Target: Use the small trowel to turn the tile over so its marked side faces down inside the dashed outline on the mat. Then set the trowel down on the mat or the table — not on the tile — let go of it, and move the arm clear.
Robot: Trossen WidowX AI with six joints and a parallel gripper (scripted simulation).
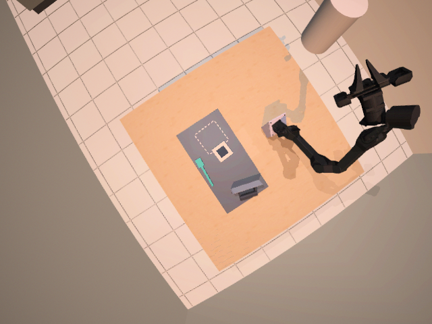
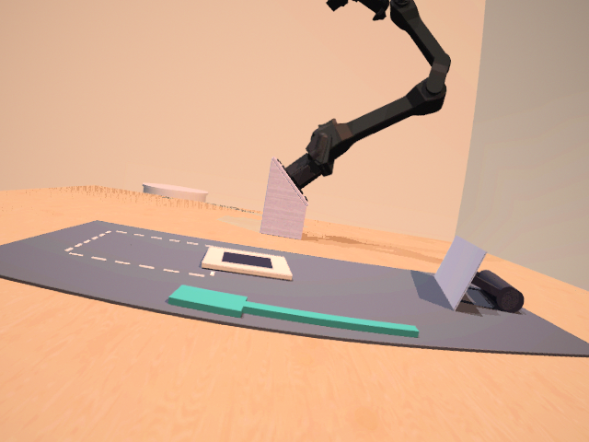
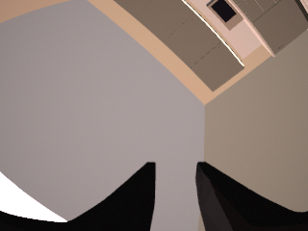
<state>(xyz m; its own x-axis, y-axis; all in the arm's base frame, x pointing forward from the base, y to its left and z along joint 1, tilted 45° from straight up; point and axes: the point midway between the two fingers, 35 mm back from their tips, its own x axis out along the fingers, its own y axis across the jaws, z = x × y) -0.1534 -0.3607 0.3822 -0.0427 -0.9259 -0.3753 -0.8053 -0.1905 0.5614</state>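
Top view: tile (image 1: 216, 157) (image 2: 282, 273) without legible lettering, gripper (image 1: 362, 71) (image 3: 176, 165) empty, jaws slightly parted.

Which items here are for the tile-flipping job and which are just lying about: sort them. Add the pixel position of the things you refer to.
For the job:
- teal trowel (image 1: 199, 163) (image 2: 209, 300)
- tile (image 1: 228, 152) (image 2: 281, 269), marked side up
- dark mat (image 1: 223, 195) (image 2: 356, 290) with dashed outline
- gripper (image 1: 362, 63) (image 3: 176, 164)

Just lying about:
- tilted gray panel (image 1: 246, 186) (image 2: 459, 271)
- dark cylinder (image 2: 506, 295) behind it
- large pale cylinder (image 1: 331, 29)

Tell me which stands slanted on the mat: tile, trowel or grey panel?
The grey panel, leaning beside the dark cylinder; the cream-bordered tile and turquoise trowel both lie flat.
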